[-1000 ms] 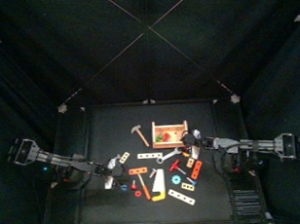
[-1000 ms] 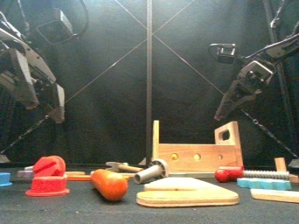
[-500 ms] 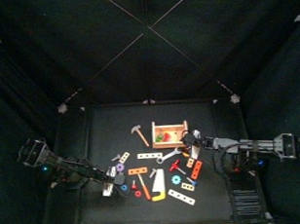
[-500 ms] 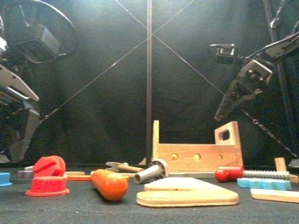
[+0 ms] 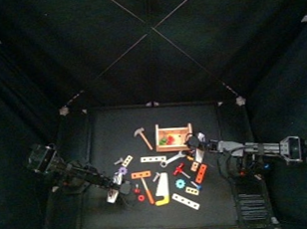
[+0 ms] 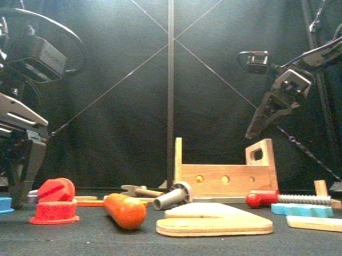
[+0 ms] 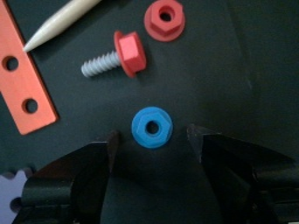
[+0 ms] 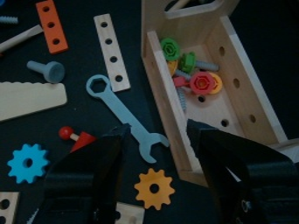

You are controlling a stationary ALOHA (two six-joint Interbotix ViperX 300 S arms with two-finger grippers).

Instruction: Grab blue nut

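Observation:
The blue nut (image 7: 151,126) lies flat on the black table, straight below my left gripper (image 7: 156,144). The left gripper is open and empty, with one jaw on each side of the nut and apart from it. In the top view the left gripper (image 5: 109,194) is low over the table's front left; in the front view it (image 6: 19,168) hangs at the far left. My right gripper (image 8: 159,147) is open and empty, held above the table beside the wooden box (image 8: 216,79); it also shows in the top view (image 5: 199,145).
Near the nut lie a red bolt with a grey thread (image 7: 118,59), a red nut (image 7: 163,16) and an orange holed strip (image 7: 24,80). A blue spanner (image 8: 124,110), gears and strips lie by the box. A hammer (image 6: 127,209) lies at the back.
My left arm has swung toward the table's front left and come down over the parts there. The right arm has not moved.

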